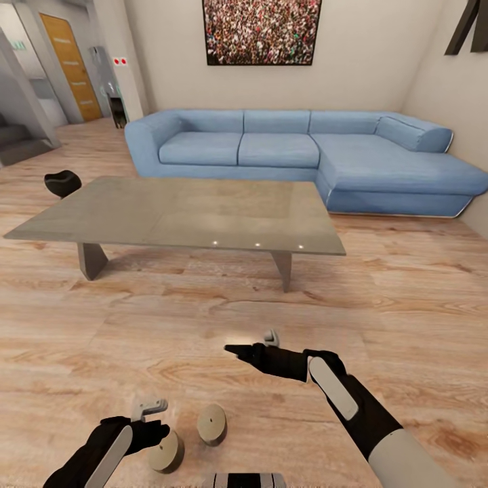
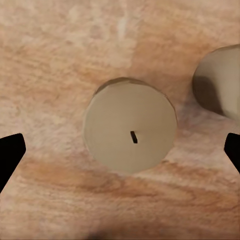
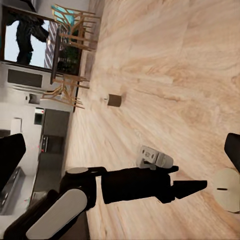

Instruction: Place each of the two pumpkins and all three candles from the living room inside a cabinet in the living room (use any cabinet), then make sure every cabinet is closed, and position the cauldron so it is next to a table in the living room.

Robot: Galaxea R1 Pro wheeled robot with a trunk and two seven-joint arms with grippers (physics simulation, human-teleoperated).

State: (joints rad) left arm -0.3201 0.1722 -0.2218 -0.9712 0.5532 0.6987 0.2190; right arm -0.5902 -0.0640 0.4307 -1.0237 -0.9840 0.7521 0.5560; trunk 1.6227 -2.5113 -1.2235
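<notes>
Left gripper [image 1: 157,419] poised over a floor candle, fingers spread.

Head view: two candles stand on the wood floor, one [image 1: 166,453] under the left gripper, the other [image 1: 212,424] just beside it; the right gripper [image 1: 254,344] hangs over bare floor, its state unclear here. The coffee table [image 1: 177,215] stands well ahead before the blue sofa [image 1: 305,156], the black cauldron [image 1: 62,182] at its far left corner.
Left wrist view: fingertips [image 2: 11,155] wide apart, flanking the candle [image 2: 130,132].
Right wrist view: fingers [image 3: 10,160] spread; a third candle [image 3: 114,100] stands apart near dining chairs [image 3: 70,55].
</notes>
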